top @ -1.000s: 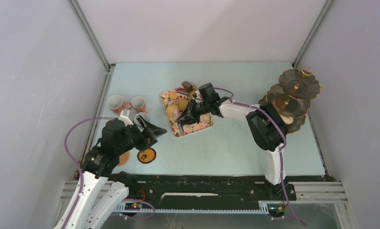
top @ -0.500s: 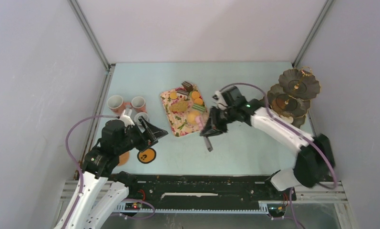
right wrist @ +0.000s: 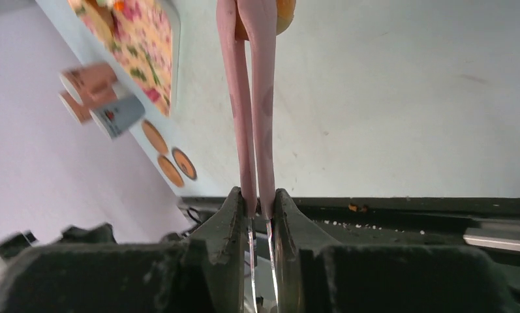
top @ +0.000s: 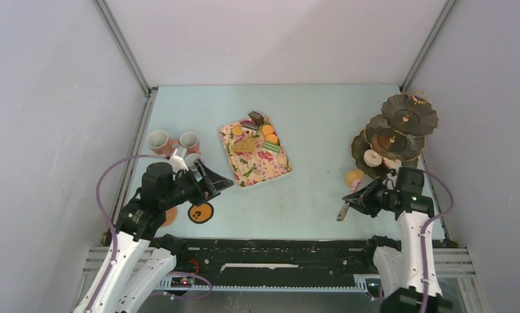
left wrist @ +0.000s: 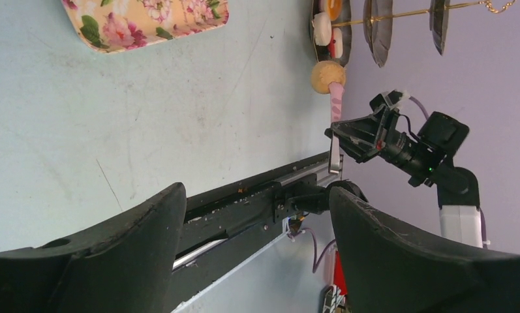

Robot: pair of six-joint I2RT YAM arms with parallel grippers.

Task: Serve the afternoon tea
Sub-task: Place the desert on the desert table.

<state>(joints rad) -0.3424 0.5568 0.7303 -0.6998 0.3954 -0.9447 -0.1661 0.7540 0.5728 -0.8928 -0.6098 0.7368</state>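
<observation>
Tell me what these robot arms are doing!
The right gripper is squeezing pink tongs, which pinch a round yellow treat right beside the dark tiered stand. A couple of treats sit on its bottom tier already; more wait on the floral tray. The left gripper hangs open near the mugs.

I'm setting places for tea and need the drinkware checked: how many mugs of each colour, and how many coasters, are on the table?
Pink-orange mugs: 2
Grey mugs: 1
Coasters: 3
Total: 6
</observation>
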